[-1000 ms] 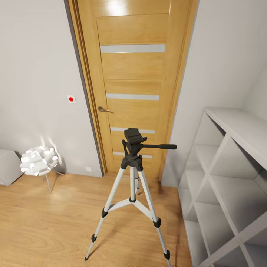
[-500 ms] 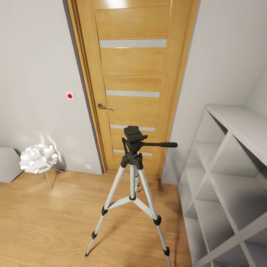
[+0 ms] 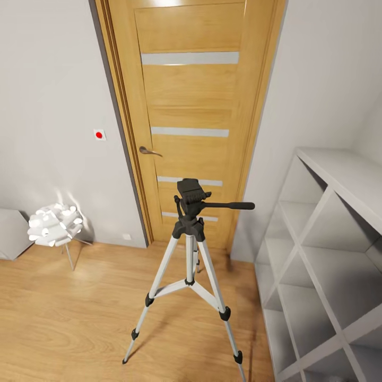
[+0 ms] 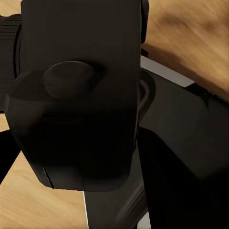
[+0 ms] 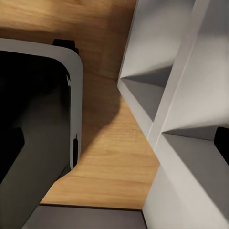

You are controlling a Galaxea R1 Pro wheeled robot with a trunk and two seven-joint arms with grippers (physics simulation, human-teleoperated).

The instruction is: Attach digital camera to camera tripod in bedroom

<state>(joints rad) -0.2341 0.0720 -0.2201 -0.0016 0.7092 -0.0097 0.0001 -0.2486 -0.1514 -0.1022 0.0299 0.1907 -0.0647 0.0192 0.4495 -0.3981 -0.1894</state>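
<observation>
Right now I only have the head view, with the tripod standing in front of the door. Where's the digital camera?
Observer: In the left wrist view the digital camera sits right up against the lens, black, with its rounded hump facing it.
Operator: Is the left claw shut on it?
Observer: Can't tell. The camera body is too close to judge any grip.
Operator: And the right wrist?
Observer: It looks down on the wood floor beside the white shelving, next to a dark, grey-rimmed part of the robot.
</observation>
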